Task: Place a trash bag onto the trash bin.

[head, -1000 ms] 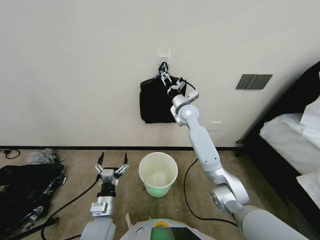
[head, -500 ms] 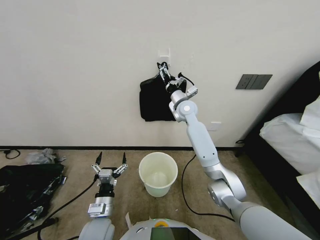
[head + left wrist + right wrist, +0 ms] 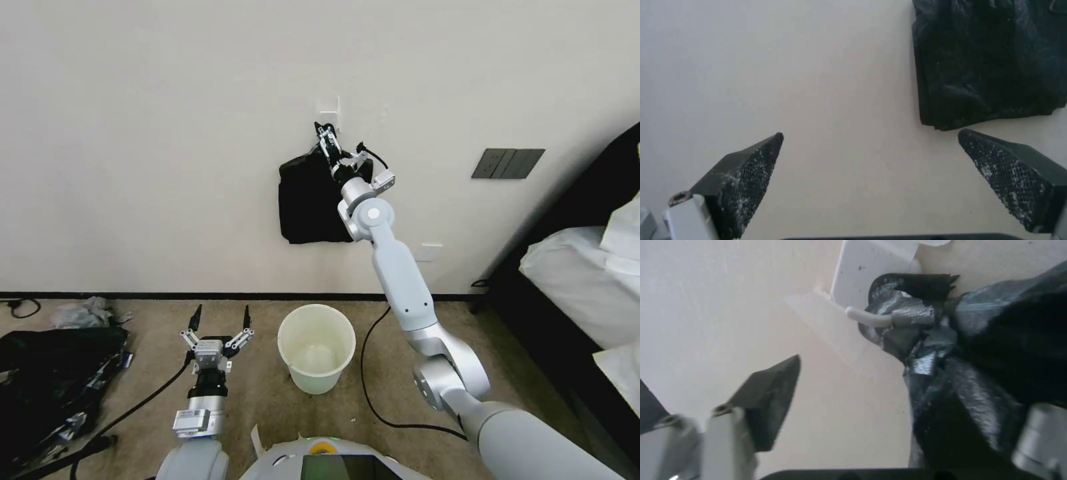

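Right gripper (image 3: 328, 139) is up at the wall hook, jaws spread around the bundle of black bags (image 3: 310, 203); left gripper (image 3: 219, 319) hangs spread beside the floor-standing trash bin (image 3: 316, 347)

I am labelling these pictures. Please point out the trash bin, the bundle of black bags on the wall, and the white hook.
trash bin (image 3: 287, 333): head view, left rim.
bundle of black bags (image 3: 307, 207): head view, middle.
white hook (image 3: 865, 319): right wrist view, bent prong.

No lettering, labels, brand marks, numbers or signs can be read anywhere here.
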Motion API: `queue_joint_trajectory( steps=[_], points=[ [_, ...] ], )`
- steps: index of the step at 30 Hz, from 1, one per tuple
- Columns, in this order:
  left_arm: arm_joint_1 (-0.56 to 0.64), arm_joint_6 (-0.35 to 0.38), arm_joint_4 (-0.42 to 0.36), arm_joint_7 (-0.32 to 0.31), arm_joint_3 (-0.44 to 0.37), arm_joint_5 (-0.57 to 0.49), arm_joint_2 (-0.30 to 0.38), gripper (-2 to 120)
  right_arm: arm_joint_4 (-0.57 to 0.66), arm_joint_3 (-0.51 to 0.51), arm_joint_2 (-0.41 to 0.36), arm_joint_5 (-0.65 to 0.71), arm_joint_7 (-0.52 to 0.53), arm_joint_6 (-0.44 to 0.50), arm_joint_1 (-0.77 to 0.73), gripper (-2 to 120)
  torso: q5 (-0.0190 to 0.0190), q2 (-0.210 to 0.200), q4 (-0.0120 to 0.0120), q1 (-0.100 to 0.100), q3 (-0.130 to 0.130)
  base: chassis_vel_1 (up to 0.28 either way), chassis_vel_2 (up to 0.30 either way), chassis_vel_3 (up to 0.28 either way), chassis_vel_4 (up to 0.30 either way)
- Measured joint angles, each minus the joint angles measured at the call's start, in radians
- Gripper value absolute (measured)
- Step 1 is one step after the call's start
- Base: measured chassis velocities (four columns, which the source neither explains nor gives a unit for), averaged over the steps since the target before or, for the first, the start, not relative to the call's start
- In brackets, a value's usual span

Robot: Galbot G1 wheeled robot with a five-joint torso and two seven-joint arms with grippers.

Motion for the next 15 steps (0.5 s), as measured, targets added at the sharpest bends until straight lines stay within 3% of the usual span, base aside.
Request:
queue_joint_trajectory(
  steps=[15],
  points=[
    [0.007, -0.001, -0.005, 0.000, 0.001, 0.006, -0.008, 100, -0.013, -0.008, -0.006, -0.005, -0.008, 0.000, -0.006, 28, 0.0000, 0.000, 0.0000, 0.000, 0.000, 0.000, 0.000, 0.000, 0.000]
  ],
)
